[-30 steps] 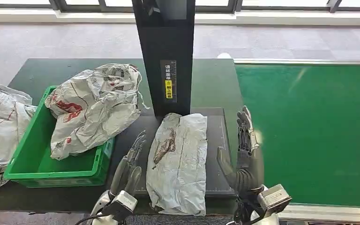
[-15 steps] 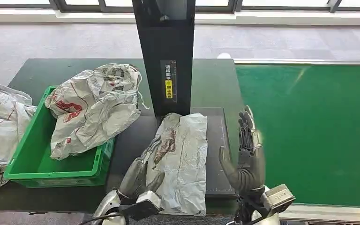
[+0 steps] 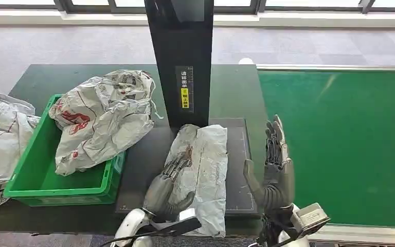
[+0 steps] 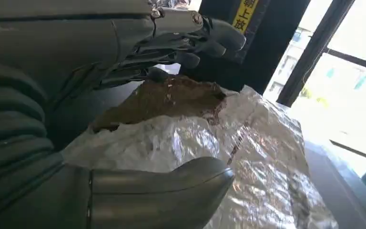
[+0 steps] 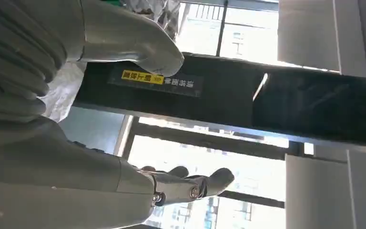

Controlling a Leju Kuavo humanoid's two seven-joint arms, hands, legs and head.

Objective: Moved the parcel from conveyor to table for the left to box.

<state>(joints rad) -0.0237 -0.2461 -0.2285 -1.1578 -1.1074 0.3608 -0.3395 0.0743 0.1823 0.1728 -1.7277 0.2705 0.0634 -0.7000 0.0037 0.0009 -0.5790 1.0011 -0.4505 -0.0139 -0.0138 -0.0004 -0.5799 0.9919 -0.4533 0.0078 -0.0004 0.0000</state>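
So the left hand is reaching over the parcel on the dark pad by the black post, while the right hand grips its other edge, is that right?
Not quite: the right hand grips nothing. The head view shows it open and upright beside the dark pad, apart from the parcel. The left hand does reach over the parcel by the black post.

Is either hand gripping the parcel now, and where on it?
No grip yet: the left hand lies open over the parcel's left edge; the right hand is open, holding nothing.
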